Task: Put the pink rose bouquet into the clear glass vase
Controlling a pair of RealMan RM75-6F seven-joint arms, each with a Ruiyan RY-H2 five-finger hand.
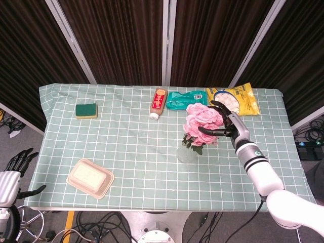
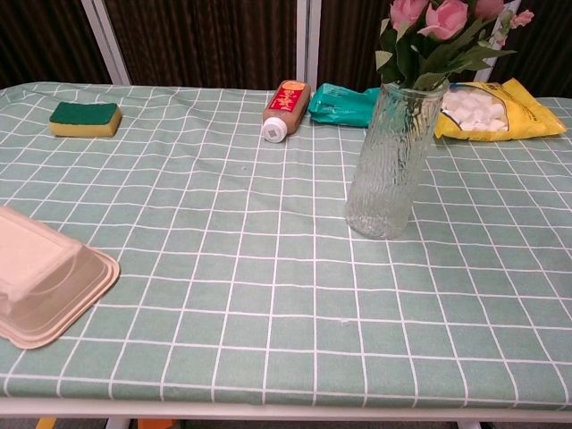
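The vase point(image 2: 394, 152) stands upright near the middle of the counter point(image 2: 223, 268), tall and narrow, of ribbed glass, so it looks breakable and easy to tip if the stems drag sideways. The bouquet point(image 1: 201, 124) sits with its stems down inside the mouth of the vase, long axis close to vertical, blooms up and leaning slightly right. It looks light and soft, with petals that would crush, so the firmer stems are the better hold. The right hand point(image 1: 226, 128) curls loosely beside the blooms; whether it grips them I cannot tell. The left hand point(image 1: 15, 167) hangs open off the counter, holding nothing
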